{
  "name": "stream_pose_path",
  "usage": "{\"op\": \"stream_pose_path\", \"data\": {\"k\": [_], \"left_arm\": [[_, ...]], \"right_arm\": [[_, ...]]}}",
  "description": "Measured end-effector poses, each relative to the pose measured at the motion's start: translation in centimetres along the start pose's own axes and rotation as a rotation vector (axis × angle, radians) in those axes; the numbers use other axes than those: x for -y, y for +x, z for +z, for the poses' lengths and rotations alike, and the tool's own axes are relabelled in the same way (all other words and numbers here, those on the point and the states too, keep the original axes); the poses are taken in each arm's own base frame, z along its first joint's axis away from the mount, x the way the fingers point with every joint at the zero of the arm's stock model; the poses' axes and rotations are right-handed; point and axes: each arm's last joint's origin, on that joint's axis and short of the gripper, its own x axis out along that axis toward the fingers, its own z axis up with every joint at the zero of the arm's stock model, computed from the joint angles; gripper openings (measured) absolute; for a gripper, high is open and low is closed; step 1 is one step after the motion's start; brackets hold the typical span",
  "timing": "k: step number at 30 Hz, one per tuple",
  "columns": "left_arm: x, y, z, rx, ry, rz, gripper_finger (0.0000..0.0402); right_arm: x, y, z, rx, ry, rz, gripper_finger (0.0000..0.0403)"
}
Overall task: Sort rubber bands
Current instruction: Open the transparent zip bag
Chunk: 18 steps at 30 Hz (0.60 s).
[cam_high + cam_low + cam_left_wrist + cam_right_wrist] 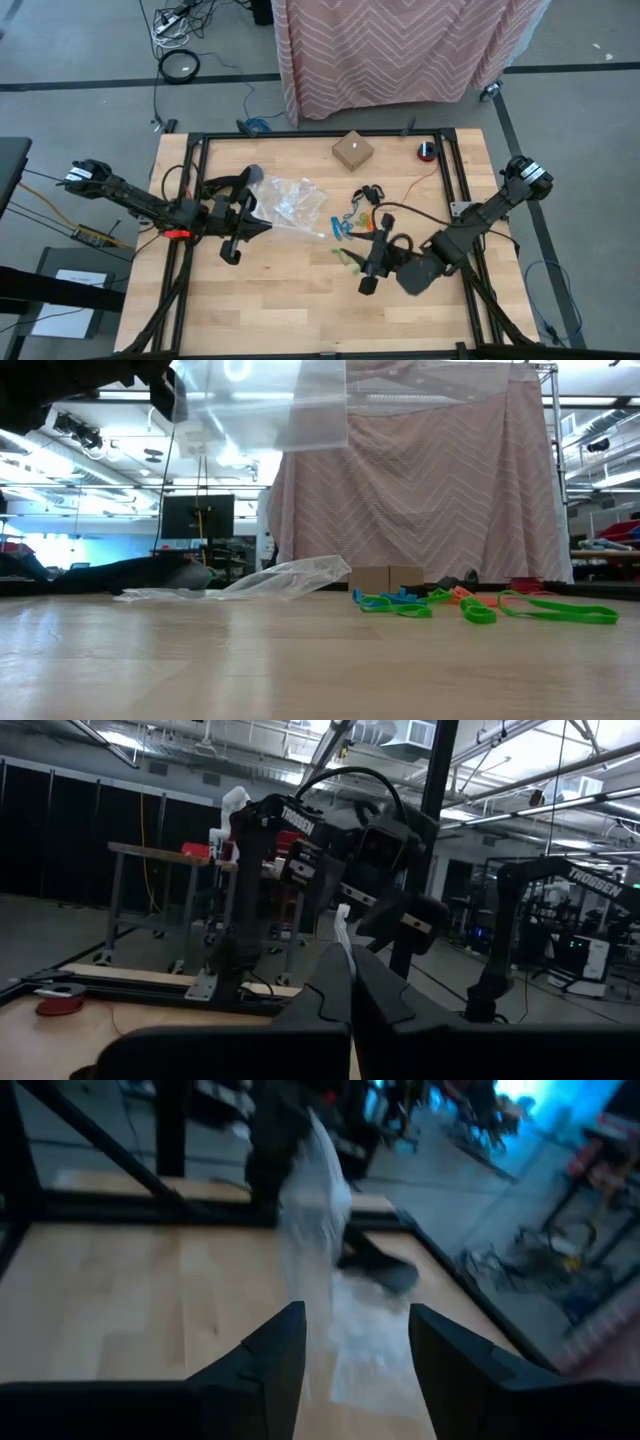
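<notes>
The rubber bands (357, 205) lie loose right of the table's middle: black, blue and orange ones, plus green ones (558, 610) nearer the front. My left gripper (264, 228) is shut on a clear plastic bag (265, 400), held up above the table. More clear bag plastic (270, 580) lies flat on the wood left of the bands. My right gripper (368, 262) stands open at the near side of the bands, pointing toward the held bag (315, 1200), with nothing between its fingers (270, 1350). My left gripper pinches a thin edge of the clear bag (343, 925) between its two shut fingers. The fingers come nearly level from the table's left. In the low view the bag's visible part (300, 420) hangs clear of the table.
A small cardboard box (352, 150) and a red and black object (428, 151) sit near the far edge. Black frame rails (200, 160) run along the table's left, right and far sides. Bare wood stretches along the near edge (300, 310).
</notes>
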Motion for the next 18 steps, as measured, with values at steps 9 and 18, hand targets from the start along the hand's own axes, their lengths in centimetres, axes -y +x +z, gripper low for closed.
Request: {"op": "stream_pose_path", "data": {"k": [9,18], "left_arm": [[0.0,0.0,0.0,0.002,-0.004,-0.001,0.0],[0.0,0.0,0.0,0.002,0.0,-0.001,0.0]], "right_arm": [[1.7,3.1,0.3,0.043,0.038,0.111,0.0171],[2.4,4.0,0.7,0.068,0.046,0.144,0.0151]]}}
